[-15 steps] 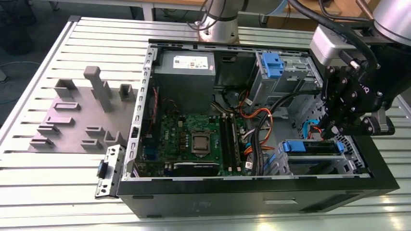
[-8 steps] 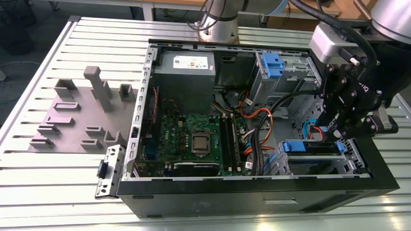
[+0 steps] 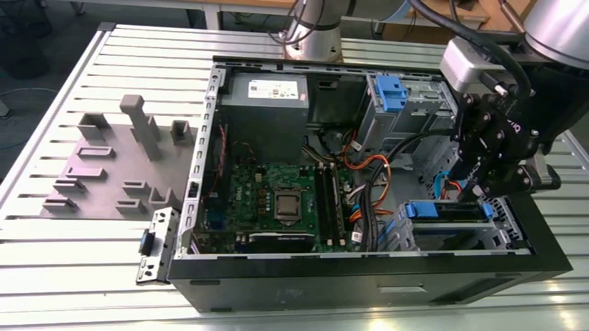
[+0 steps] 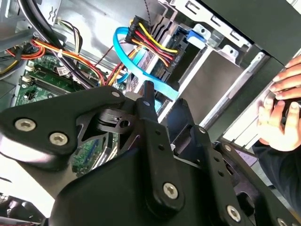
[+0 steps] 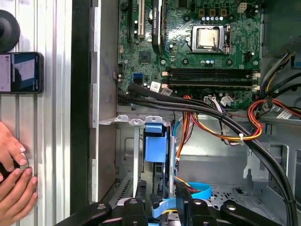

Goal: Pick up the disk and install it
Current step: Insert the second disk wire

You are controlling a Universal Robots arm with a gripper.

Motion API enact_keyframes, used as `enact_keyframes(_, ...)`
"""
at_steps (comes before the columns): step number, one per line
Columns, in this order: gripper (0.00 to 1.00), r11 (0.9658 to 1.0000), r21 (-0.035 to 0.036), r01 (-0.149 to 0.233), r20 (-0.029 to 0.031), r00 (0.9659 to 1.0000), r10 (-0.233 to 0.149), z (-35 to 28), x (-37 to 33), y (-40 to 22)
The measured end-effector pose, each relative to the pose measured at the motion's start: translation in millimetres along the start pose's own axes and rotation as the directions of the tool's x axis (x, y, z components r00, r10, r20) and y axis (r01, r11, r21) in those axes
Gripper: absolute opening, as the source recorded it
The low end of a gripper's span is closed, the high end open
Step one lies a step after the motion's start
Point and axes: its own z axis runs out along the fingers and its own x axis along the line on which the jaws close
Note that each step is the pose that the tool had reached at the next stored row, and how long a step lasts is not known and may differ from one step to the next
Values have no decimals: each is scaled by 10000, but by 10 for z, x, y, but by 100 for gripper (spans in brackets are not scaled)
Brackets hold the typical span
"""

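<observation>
The disk sits in the drive cage point(image 3: 497, 231) at the open computer case's corner on the exterior view's right. Its bright blue bracket point(image 3: 432, 210) shows there, and the same bracket point(image 5: 155, 143) stands edge-on in the first wrist view. My gripper point(image 3: 478, 196) hangs directly over that cage, close to the end of the disk. In both wrist views a light blue data cable point(image 5: 197, 190) point(image 4: 141, 70) loops right by the gripper point(image 5: 162, 207) point(image 4: 148, 89). Whether the gripper touches the disk is hidden by its own body.
Black and coloured cable bundles point(image 5: 221, 117) cross the motherboard point(image 3: 276, 200) beside the cage. A grey power-supply box point(image 3: 267, 89) and a second blue bracket point(image 3: 390, 93) sit at the case's far side. A person's hands point(image 5: 14, 179) and a phone point(image 5: 21, 73) rest on the slatted table.
</observation>
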Motion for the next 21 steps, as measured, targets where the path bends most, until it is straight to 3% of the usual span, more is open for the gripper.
enact_keyframes(5, 37, 10000, -67, 18, -2, 10000, -18, 34, -17, -33)
enact_keyframes(7, 24, 10000, -85, 19, 0, 10000, -19, 59, -19, -36)
enact_keyframes(14, 22, 10000, -81, 20, 0, 10000, -20, 84, -21, -37)
enact_keyframes(16, 16, 10000, -80, 20, 8, 10000, -20, 91, -22, -36)
enact_keyframes(21, 16, 10000, -65, 37, 109, 9999, -36, 135, -24, -18)
